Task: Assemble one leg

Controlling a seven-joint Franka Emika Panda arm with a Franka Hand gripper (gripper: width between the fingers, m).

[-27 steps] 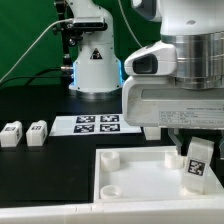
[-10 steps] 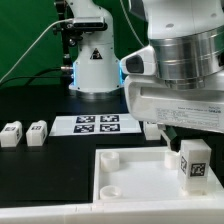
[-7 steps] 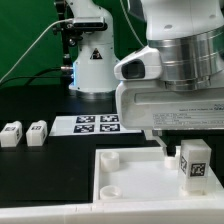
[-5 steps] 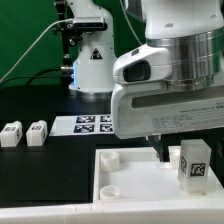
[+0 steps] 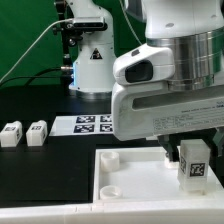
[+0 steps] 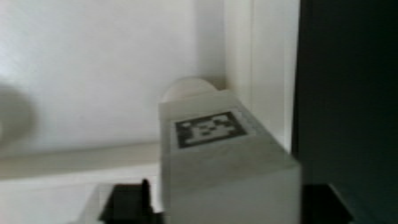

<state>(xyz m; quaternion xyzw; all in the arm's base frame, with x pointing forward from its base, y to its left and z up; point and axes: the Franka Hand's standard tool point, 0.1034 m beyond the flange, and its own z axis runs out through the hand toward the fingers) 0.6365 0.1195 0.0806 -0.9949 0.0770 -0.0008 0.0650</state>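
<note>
My gripper (image 5: 186, 152) stands over the right part of the white square plate (image 5: 130, 168) and is open around a leg (image 5: 194, 163). The leg is a white block, upright, with its tag facing the camera, at the plate's right side. In the wrist view the leg (image 6: 217, 150) fills the middle with its tag on top. A dark fingertip (image 6: 128, 200) is at one side and another at the far side, with the gripper (image 6: 228, 206) around it. The plate (image 6: 71, 60) lies behind. The leg's foot is hidden.
Two more legs (image 5: 12, 133) (image 5: 37, 131) stand at the exterior view's left on the black table. The marker board (image 5: 95, 124) lies behind the plate. A raised corner socket (image 5: 108, 158) sits at the plate's left. The robot base (image 5: 92, 60) stands at the back.
The wrist has turned about its own axis above the plate. The leg, tilted at first, now stands upright between the open fingers at about the same spot.
</note>
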